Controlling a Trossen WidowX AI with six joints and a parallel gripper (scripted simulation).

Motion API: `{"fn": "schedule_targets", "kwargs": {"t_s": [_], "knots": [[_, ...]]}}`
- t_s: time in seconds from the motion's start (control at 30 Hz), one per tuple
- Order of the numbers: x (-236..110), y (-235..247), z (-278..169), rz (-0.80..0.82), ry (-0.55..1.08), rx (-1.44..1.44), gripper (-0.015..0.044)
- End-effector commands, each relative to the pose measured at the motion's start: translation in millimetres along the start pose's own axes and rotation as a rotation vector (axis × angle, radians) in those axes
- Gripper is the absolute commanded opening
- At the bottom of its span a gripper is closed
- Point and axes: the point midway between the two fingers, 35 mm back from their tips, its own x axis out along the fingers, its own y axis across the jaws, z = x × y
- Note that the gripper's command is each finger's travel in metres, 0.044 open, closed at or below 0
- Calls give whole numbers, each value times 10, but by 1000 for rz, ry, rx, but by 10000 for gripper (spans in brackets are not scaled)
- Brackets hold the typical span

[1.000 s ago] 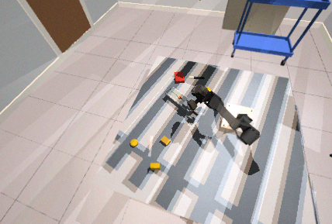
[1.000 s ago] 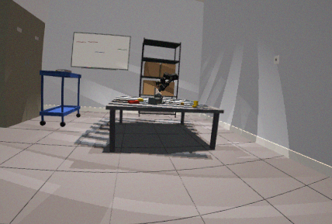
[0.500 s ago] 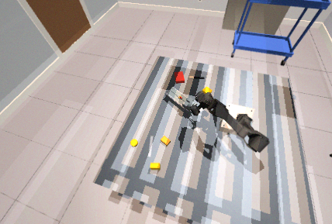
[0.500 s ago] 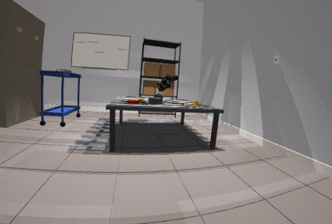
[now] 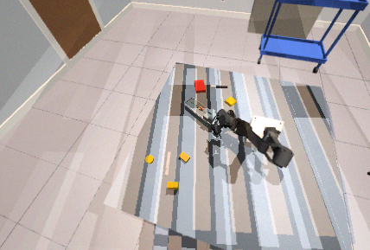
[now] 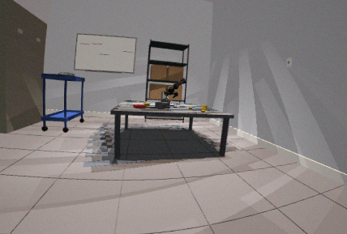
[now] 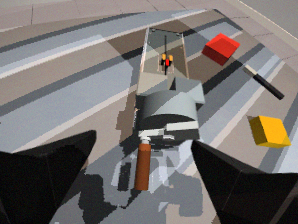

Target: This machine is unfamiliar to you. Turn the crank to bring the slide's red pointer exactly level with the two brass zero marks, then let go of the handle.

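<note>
While the gripper (image 7: 145,165) is held wide open and empty above the brown crank handle (image 7: 142,164), the approach step is judged in hand; the machine (image 7: 165,65) (mid-table, toward the far edge) awaits a descent and closing on that handle

Clutter around your workspace

On the table (image 6: 170,112) you have a red block (image 5: 200,86), a black-handled tool (image 5: 219,86) beside it, and four yellow pieces (one a disc (image 5: 149,159)). Off the table, a blue cart (image 5: 298,46) stands near the wall, with a shelf rack (image 6: 148,66) and a whiteboard (image 6: 104,53) behind.
</note>
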Motion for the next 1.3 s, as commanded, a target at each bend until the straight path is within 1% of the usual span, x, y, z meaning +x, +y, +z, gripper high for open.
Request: {"fn": "schedule_targets", "kwargs": {"t_s": [0.0, 1.27], "knots": [[54, -30, -80, -7, 1, 10, 440], [464, -30, -499, -6, 3, 12, 440]]}}
